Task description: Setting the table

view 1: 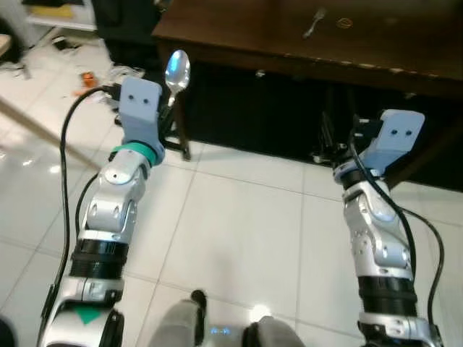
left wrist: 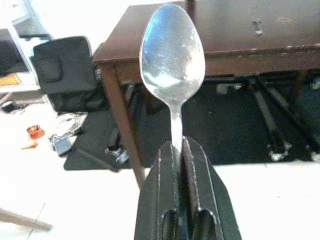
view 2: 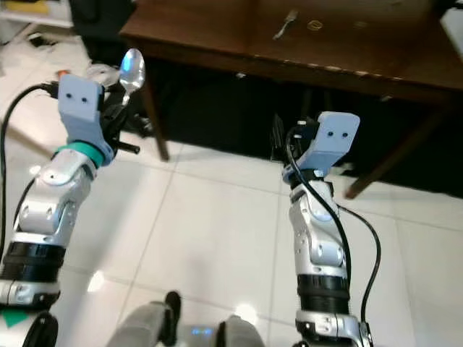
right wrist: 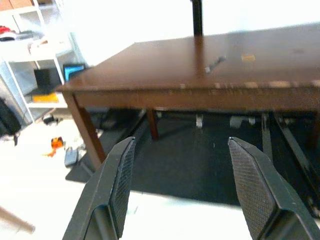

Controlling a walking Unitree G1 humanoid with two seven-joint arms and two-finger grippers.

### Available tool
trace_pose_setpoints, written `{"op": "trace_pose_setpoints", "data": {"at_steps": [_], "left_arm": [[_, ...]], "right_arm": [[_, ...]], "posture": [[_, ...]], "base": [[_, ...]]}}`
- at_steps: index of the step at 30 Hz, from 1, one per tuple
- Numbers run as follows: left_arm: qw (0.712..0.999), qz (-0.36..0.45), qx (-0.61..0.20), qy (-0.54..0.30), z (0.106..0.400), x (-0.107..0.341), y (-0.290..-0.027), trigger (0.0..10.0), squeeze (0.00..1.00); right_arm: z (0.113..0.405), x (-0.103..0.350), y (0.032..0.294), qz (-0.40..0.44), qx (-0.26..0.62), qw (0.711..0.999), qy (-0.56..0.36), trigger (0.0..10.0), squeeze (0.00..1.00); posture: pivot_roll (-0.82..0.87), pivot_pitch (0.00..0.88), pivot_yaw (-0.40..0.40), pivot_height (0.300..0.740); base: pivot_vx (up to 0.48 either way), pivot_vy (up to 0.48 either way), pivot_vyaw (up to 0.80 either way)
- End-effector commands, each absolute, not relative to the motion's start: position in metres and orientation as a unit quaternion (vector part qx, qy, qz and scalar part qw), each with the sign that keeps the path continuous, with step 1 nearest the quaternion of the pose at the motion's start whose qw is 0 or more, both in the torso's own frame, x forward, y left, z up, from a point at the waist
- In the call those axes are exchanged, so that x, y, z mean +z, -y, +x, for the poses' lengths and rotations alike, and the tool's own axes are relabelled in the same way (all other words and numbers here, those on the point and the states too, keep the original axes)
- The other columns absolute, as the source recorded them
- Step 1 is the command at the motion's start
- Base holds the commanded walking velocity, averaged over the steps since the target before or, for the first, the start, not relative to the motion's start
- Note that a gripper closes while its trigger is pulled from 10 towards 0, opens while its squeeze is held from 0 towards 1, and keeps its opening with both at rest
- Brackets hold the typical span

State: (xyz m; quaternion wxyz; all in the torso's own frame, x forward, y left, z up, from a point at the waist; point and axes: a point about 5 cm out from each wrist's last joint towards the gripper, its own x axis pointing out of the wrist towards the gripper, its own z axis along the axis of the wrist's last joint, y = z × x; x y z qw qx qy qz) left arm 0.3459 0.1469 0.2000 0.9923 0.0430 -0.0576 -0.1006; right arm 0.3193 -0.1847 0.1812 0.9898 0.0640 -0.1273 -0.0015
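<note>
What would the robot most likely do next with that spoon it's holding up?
Probably step closer to the dark wooden table and carry the spoon over its top. The left gripper is shut on the handle, but the robot stands back on the tiled floor, and a fork already lies on the table.

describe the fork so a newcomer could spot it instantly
Start at the dark wooden table ahead of the robot. The fork lies flat on its top, back from the near edge, beside a small ring-shaped object. It is silver and long; the spoon is in the left hand.

Glossy metal spoon, dark polished wooden table, shiny white floor tiles.
</note>
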Motion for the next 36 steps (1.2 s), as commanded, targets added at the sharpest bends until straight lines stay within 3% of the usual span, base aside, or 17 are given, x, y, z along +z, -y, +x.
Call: {"op": "trace_pose_setpoints", "data": {"at_steps": [1, 36], "left_arm": [[0.992, 0.045, -0.108, 0.057, 0.3462, 0.1993, -0.1432, 10.0, 0.0], [0.992, 0.05, -0.087, 0.077, 0.3465, 0.2023, -0.1425, 10.0, 0.0]], "right_arm": [[0.3177, 0.1811, 0.1906, 0.072, -0.014, 0.989, 0.128, 10.0, 0.0], [0.3171, 0.1793, 0.1887, 0.09, -0.009, 0.988, 0.125, 10.0, 0.0]], "posture": [[0.04, 0.061, 0.061, 0.74], [0.03, 0.038, 0.056, 0.74]], "base": [[-0.33, 0.0, 0.0], [0.013, 0.0, 0.0]]}}
